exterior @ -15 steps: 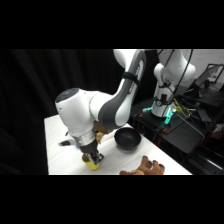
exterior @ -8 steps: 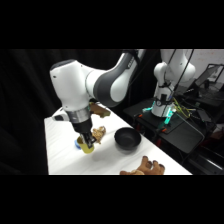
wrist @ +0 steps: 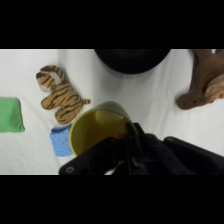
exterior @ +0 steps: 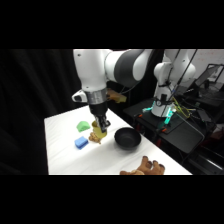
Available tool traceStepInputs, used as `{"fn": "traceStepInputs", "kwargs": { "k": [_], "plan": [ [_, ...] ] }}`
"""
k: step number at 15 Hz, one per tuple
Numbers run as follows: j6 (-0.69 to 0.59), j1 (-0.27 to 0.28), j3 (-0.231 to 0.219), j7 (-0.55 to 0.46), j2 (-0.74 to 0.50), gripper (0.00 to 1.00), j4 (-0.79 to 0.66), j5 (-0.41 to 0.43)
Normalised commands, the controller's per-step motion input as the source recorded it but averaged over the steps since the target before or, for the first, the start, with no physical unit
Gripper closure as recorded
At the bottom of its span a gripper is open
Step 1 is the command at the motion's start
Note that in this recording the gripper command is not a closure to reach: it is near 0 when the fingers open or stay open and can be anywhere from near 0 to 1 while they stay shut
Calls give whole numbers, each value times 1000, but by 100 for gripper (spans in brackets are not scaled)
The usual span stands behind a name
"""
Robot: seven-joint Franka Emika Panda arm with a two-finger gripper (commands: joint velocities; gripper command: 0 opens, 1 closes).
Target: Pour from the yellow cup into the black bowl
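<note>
The yellow cup (exterior: 99, 132) hangs a little above the table, and my gripper (exterior: 102, 125) is shut on its rim from above. In the wrist view the yellow cup (wrist: 96, 131) opens toward the camera, with the gripper (wrist: 131, 139) clamped on its right rim. The black bowl (exterior: 127, 138) sits on the table just right of the cup in the side view. In the wrist view the black bowl (wrist: 131, 61) lies at the top edge, apart from the cup.
A tiger toy (wrist: 59, 95) lies beside the cup, with a blue block (exterior: 81, 143) and a green piece (exterior: 83, 126) to its left. A brown plush toy (exterior: 146, 167) lies near the table's front edge. Dark equipment stands past the table's right side.
The gripper has risen from the table with the yellow cup in it and shifted right, closer to the black bowl.
</note>
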Motion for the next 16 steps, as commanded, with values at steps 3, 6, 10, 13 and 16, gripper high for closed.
{"fn": "traceStepInputs", "kwargs": {
  "k": [3, 6, 10, 13, 16],
  "plan": [
    [134, 87, 24, 140, -620, 18, -657, 116],
    [197, 45, 82, -296, -442, 18, -469, 396],
    [129, 5, 35, -853, -297, 18, -298, 772],
    [-287, -55, -57, -980, -192, 18, -124, 767],
    [-681, -142, -131, -786, -96, 18, 28, 484]
  ]
}}
